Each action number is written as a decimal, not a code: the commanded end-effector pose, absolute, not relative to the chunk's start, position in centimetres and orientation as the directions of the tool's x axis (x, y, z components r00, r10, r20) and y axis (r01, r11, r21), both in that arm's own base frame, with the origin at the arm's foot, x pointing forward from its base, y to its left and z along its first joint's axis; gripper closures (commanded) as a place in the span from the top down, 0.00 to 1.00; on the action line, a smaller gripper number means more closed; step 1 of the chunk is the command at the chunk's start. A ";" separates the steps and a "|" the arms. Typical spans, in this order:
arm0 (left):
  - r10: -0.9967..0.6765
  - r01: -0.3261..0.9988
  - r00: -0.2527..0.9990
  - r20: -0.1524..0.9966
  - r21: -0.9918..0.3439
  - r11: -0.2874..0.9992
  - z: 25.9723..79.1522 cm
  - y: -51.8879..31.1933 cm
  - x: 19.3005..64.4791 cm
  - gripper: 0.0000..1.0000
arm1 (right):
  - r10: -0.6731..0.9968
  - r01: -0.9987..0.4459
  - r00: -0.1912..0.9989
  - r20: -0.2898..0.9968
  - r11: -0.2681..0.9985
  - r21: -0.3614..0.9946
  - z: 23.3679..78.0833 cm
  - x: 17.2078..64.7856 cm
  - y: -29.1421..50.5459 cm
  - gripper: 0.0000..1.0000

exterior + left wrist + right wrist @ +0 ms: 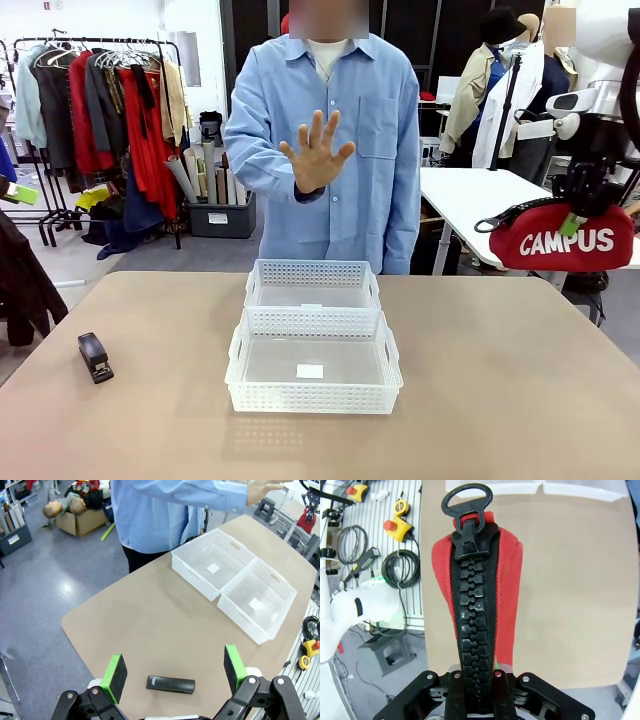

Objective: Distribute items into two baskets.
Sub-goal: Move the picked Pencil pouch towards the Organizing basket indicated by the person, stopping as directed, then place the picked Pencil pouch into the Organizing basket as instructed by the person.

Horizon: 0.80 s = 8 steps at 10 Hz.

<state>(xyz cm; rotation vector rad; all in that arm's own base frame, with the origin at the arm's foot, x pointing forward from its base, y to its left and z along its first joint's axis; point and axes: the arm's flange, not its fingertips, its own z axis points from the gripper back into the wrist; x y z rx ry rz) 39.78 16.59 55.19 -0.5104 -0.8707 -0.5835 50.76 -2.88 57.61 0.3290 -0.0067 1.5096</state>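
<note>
Pouch [565, 238] hangs, seemingly clamped in right fingers [571, 224]; stapler [170, 684] lies beneath spread left fingers [116, 676].

Bright even light, soft shadows, wide-angle distortion

Beige table [520, 400], rack of clothes [95, 110], grey bin of rolls [222, 215], coiled black cable [390, 570]

You have a red pouch [566, 238] of soft, matt cloth; its zipper [474, 615] is chunky black plastic with a faint sheen; the two baskets [313, 398] are smooth white plastic, slightly glossy; the stapler [170, 684] looks satin black; the table [500, 400] is smooth, matt tan.
</note>
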 end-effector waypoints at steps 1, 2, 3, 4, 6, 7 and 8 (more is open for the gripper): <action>-0.253 0.666 0.496 0.831 -0.177 0.724 55.2 16.6 39.7 1.00 | 0.977 -0.980 0.067 0.204 0.027 0.196 58.1 51.2 -2.9 0.00; -0.253 0.666 0.496 0.831 -0.177 0.724 55.2 16.6 39.7 1.00 | 0.977 -0.980 0.067 0.204 0.027 0.196 58.1 51.2 -2.9 0.00; -0.253 0.666 0.496 0.831 -0.177 0.724 55.2 16.6 39.7 1.00 | 0.977 -0.980 0.067 0.204 0.027 0.196 58.1 51.2 -2.9 0.00; -0.253 0.666 0.496 0.831 -0.177 0.724 55.2 16.6 39.7 1.00 | 0.977 -0.980 0.067 0.204 0.027 0.196 58.1 51.2 -2.9 0.00; -0.253 0.666 0.496 0.831 -0.177 0.724 55.2 16.6 39.7 1.00 | 0.977 -0.980 0.067 0.204 0.027 0.196 58.1 51.2 -2.9 0.00; -0.253 0.666 0.496 0.831 -0.177 0.724 55.2 16.6 39.7 1.00 | 0.977 -0.980 0.067 0.204 0.027 0.196 58.1 51.2 -2.9 0.00; -0.253 0.666 0.496 0.831 -0.177 0.724 55.2 16.6 39.7 1.00 | 0.977 -0.980 0.067 0.204 0.027 0.196 58.1 51.2 -2.9 0.00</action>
